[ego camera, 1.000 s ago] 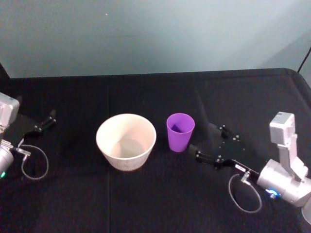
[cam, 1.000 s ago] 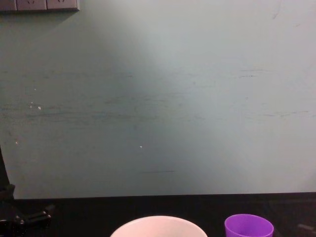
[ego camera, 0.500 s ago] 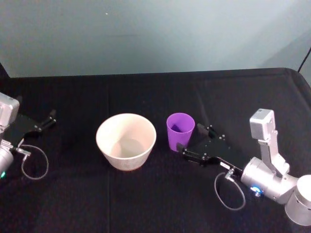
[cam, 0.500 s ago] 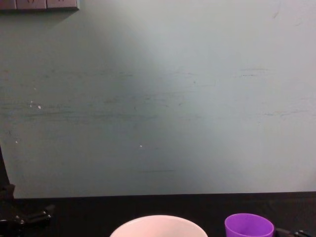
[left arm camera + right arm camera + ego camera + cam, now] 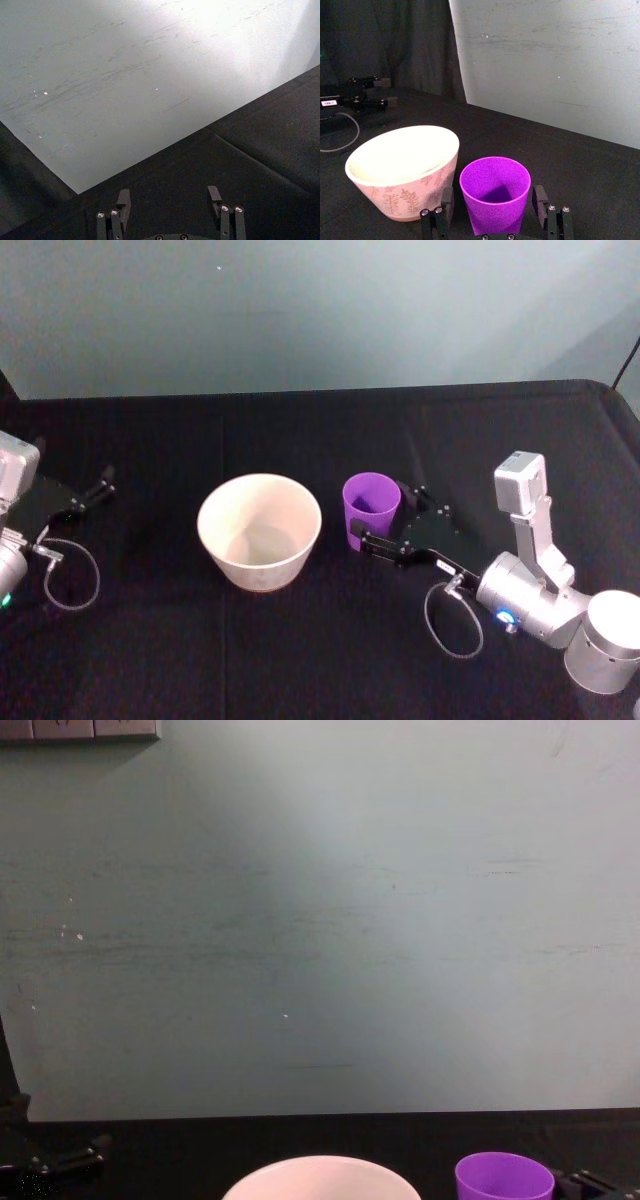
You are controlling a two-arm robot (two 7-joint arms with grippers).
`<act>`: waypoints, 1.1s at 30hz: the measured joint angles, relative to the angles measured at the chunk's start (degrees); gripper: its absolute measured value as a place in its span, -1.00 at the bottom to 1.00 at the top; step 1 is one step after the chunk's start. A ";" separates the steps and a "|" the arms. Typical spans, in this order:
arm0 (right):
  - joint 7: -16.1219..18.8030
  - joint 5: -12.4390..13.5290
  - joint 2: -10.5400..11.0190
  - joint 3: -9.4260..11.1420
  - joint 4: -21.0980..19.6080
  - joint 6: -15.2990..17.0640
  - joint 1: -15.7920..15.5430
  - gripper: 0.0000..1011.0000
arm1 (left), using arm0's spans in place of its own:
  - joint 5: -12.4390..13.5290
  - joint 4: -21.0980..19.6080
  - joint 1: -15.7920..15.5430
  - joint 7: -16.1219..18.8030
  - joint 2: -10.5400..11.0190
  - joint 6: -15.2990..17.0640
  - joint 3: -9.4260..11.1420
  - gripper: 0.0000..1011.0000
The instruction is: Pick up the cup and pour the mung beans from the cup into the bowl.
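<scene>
**Left gripper** (image 5: 100, 485): at the far left edge of the table (image 5: 320, 660), low over the black cloth and well apart from the bowl. In the left wrist view its two fingers (image 5: 123, 199) stand wide apart with nothing between them. A grey cable loop (image 5: 72, 582) lies on the cloth on the near side of this arm.

**Bowl** (image 5: 262, 575): round and white, upright, left of the table's centre. Its outer wall (image 5: 405, 192) carries a faint leaf pattern. The inside looks bare. In the chest view only its rim (image 5: 320, 1165) rises above the lower edge.

**Cup** (image 5: 371, 510): small, bright purple, tapered, no handle. It stands upright on the cloth just beside the bowl, on the bowl's right, with a narrow gap between them. Its inside (image 5: 495, 187) is partly in shadow, so its contents cannot be told. Its top (image 5: 503, 1180) shows low in the chest view.

**Right gripper** (image 5: 383, 512): reaches in from the right at table level. Its fingers (image 5: 447, 199) are spread wide, one on each side of the cup's upper half. A slim gap shows on the bowl side. Whether the other finger touches cannot be told. The cup's base rests on the cloth. A second cable loop (image 5: 452, 620) hangs by this arm's silver wrist.

**Backdrop**: a pale grey-green wall (image 5: 320, 920) behind the table.
</scene>
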 joint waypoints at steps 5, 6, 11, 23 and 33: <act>0.01 -0.62 -1.09 0.09 0.67 0.37 0.50 0.98 | 0.00 0.00 0.00 0.00 0.00 0.00 0.00 0.98; 0.03 -0.84 -1.43 0.14 0.91 0.46 0.67 0.98 | 0.00 0.00 0.00 0.00 0.00 0.00 0.00 0.98; 0.28 -1.45 -2.44 0.43 1.91 0.23 1.20 0.98 | 0.00 0.00 0.00 0.00 0.00 0.00 0.00 0.98; 0.95 -2.67 -4.45 1.76 3.91 -0.66 2.05 0.98 | 0.00 0.00 0.00 0.00 0.00 0.00 0.00 0.98; 1.57 -2.85 -4.90 1.98 4.40 -0.75 2.09 0.98 | 0.00 0.00 0.00 0.00 0.00 0.00 0.00 0.98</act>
